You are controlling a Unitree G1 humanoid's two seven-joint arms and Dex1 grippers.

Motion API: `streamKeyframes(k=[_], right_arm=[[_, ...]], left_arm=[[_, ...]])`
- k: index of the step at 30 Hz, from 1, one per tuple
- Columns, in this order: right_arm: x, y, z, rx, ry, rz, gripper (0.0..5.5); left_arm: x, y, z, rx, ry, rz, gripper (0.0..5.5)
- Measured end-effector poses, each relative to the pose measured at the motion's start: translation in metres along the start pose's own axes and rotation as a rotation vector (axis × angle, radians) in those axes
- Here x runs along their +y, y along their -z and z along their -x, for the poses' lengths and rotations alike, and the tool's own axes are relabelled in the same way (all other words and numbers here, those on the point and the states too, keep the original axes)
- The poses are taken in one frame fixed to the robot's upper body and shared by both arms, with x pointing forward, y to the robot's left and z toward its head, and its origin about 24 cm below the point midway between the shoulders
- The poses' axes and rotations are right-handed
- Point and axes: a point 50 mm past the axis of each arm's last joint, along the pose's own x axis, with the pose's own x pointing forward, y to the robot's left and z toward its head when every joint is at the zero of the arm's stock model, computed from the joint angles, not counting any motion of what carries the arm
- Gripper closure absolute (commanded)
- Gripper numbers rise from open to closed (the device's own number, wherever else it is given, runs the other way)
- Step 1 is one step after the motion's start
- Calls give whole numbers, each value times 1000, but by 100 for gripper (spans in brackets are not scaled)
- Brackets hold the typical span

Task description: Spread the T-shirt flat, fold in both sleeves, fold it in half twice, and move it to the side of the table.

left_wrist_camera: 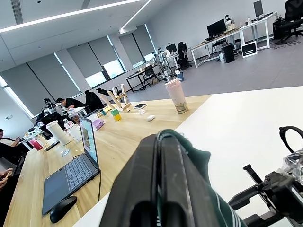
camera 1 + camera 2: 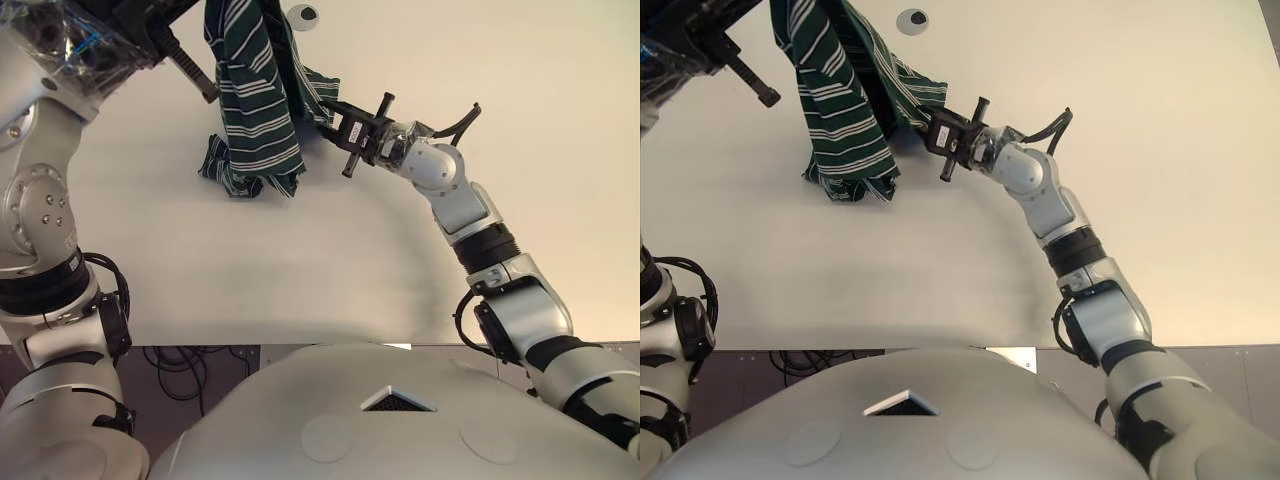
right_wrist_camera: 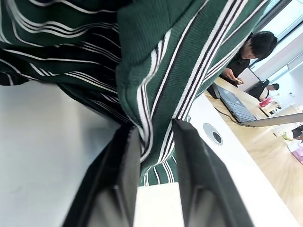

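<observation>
A dark green T-shirt with white stripes [image 2: 255, 90] hangs bunched above the white table [image 2: 300, 260], its lower end resting crumpled on the surface. High at the far left, my left gripper [image 1: 161, 142] is shut on the shirt's upper part and holds it up. To the shirt's right, my right gripper [image 2: 328, 108] is closing on a side edge of the cloth [image 3: 156, 94], just above the table. The striped fabric lies between its black fingers [image 3: 118, 165].
A round cable grommet [image 2: 303, 13] sits in the table beyond the shirt. Open tabletop spreads to the right and toward the front edge [image 2: 300, 345]. Farther off stands a wooden desk [image 1: 123, 137] with a laptop [image 1: 71, 172] and a cup [image 1: 176, 94].
</observation>
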Motion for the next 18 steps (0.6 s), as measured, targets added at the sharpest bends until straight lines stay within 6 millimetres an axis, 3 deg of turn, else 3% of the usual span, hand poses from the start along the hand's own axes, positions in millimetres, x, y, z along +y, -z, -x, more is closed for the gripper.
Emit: streamKeyframes(k=[4, 13, 15, 18], right_arm=[[-6, -1, 0, -1, 31, 5, 548], [-25, -6, 8, -15, 66, 48, 548], [-44, -3, 16, 5, 86, 83, 548], [-106, -13, 26, 9, 185, 128, 548]], left_arm=[[0, 0, 0, 0, -1, 0, 550], [6, 7, 2, 32, -28, -5, 550], [9, 13, 4, 51, -27, -8, 550], [28, 29, -5, 109, -13, -38, 550]])
